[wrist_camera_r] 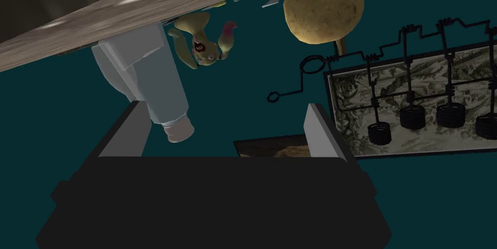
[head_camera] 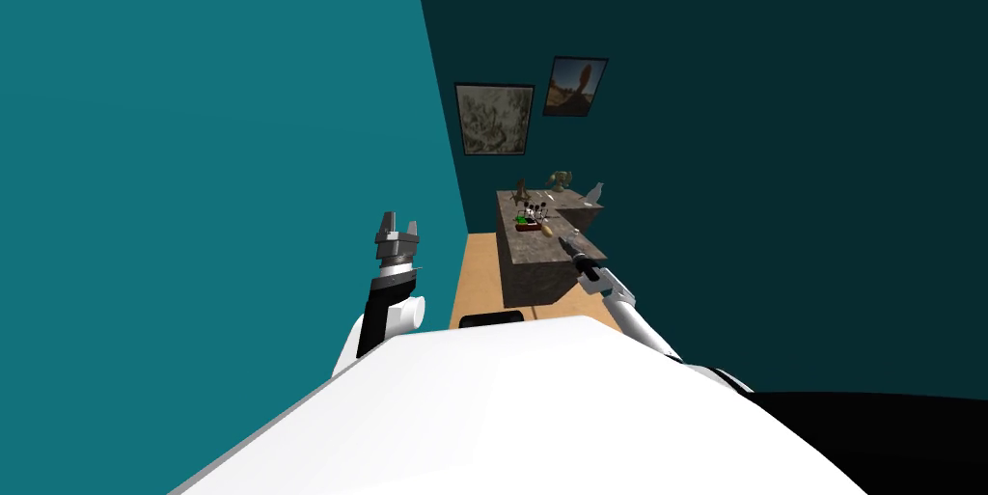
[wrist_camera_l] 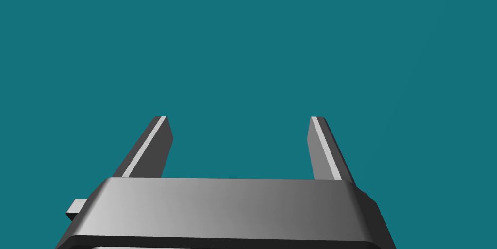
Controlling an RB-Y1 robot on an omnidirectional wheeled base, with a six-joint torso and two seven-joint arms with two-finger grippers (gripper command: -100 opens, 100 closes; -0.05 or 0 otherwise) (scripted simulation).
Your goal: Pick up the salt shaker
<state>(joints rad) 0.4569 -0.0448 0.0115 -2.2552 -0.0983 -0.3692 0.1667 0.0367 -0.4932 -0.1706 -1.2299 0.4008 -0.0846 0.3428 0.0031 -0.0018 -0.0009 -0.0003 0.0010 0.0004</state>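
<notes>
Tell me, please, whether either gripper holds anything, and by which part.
Nothing is held: the left gripper and the right gripper are both open, and the salt shaker stands ungripped on the table.

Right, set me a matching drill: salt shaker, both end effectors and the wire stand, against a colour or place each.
Things:
1 salt shaker
2 left end effector
3 right end effector
4 wire stand

Descriptions:
a black, hung with disc weights
b open, facing the teal wall
c pale, standing on the mottled counter
d open, close to the shaker, not gripping it

Pairs: 1c, 2b, 3d, 4a
</notes>
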